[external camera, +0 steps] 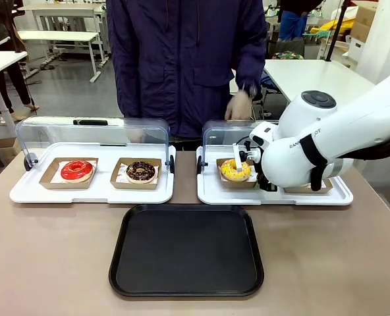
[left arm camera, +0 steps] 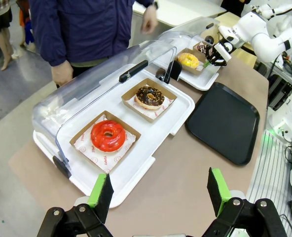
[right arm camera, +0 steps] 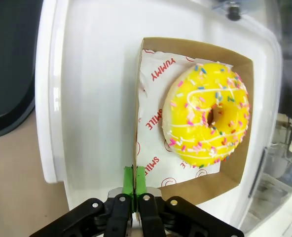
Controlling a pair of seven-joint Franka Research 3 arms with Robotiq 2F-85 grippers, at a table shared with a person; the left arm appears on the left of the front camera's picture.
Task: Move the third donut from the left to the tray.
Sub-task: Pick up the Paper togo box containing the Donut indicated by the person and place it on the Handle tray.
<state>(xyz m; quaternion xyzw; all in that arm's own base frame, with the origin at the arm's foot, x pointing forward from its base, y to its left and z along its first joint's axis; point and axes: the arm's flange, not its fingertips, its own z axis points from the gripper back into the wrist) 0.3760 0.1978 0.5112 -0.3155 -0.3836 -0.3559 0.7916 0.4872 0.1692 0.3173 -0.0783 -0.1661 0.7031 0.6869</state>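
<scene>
Two white display trays sit on the counter (external camera: 50,263), their clear lids raised. The left one (external camera: 24,192) holds two donuts: a red-glazed donut (external camera: 76,170) and a chocolate donut (external camera: 141,171). In the right one (external camera: 208,192), right of centre in the frame, the yellow donut (external camera: 235,170) rests in its cardboard holder (right arm camera: 235,123). The right gripper (right arm camera: 134,183) has its fingers clenched on the holder's near wall. The left gripper (left arm camera: 159,190) hangs with fingers spread, empty. One black tray (external camera: 186,250) lies at lower centre, bare.

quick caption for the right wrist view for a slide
Right claw pinches the wall of the yellow donut's cardboard holder on the white tray.
</scene>
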